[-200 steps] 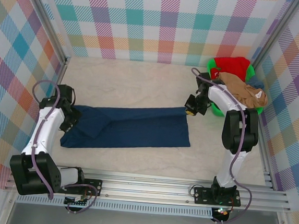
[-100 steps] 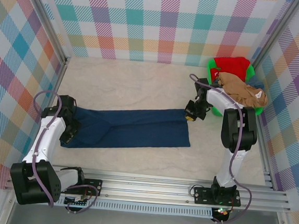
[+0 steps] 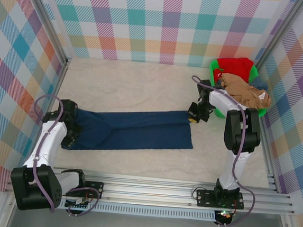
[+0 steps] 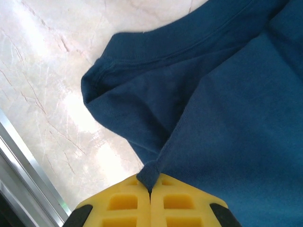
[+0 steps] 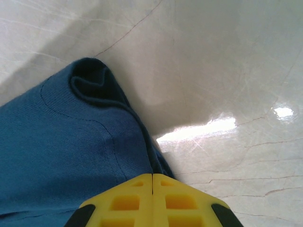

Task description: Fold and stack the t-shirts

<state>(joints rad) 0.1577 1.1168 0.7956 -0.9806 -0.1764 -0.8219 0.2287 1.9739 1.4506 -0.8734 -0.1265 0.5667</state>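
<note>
A dark navy t-shirt (image 3: 134,130) lies folded lengthwise into a long band across the table. My left gripper (image 3: 71,129) is shut on its left end; the left wrist view shows a navy fold (image 4: 150,174) pinched between the yellow fingers (image 4: 123,201). My right gripper (image 3: 192,116) is shut on the shirt's far right corner, where navy cloth (image 5: 85,156) runs under the closed yellow fingers (image 5: 182,198). A red t-shirt (image 3: 235,65) and a tan-brown t-shirt (image 3: 246,92) are heaped in the green basket (image 3: 214,71).
The green basket stands at the back right corner, close behind my right arm. Checked walls enclose the table on three sides. An aluminium rail (image 3: 150,190) runs along the near edge. Bare marble tabletop (image 3: 127,87) lies behind the navy shirt.
My left gripper has moved down toward the table's near side with the shirt's left end, flattening it. My right gripper dropped slightly with its corner.
</note>
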